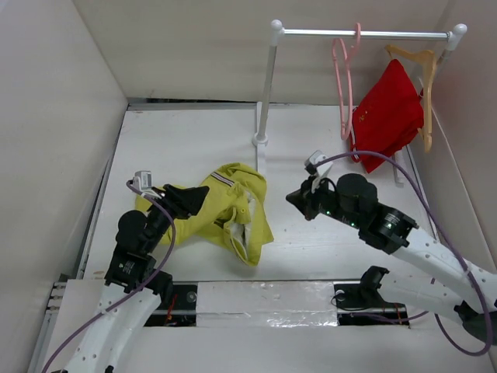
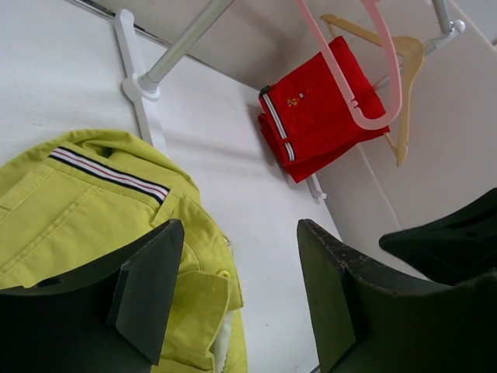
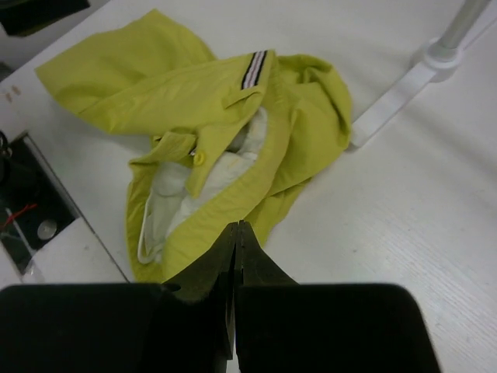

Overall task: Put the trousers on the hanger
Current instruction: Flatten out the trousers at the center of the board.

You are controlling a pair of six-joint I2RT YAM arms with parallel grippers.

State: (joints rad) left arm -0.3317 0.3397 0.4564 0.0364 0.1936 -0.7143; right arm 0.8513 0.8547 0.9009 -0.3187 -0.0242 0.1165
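The mustard-yellow trousers (image 1: 225, 210) lie crumpled on the table, striped waistband up and pale lining showing. They also show in the left wrist view (image 2: 93, 210) and the right wrist view (image 3: 210, 132). The pink hanger (image 1: 342, 74) hangs by its hook on the rail, also seen in the left wrist view (image 2: 365, 70). My left gripper (image 1: 192, 200) is open and empty, over the trousers' left side; its jaws stand wide apart (image 2: 237, 291). My right gripper (image 1: 297, 196) is shut and empty, to the right of the trousers (image 3: 237, 227).
A white clothes rack (image 1: 265, 93) stands at the back with its rail (image 1: 365, 33) to the right. A tan wooden hanger (image 1: 423, 78) holds a red garment (image 1: 386, 116) beside the pink hanger. Walls close in on both sides.
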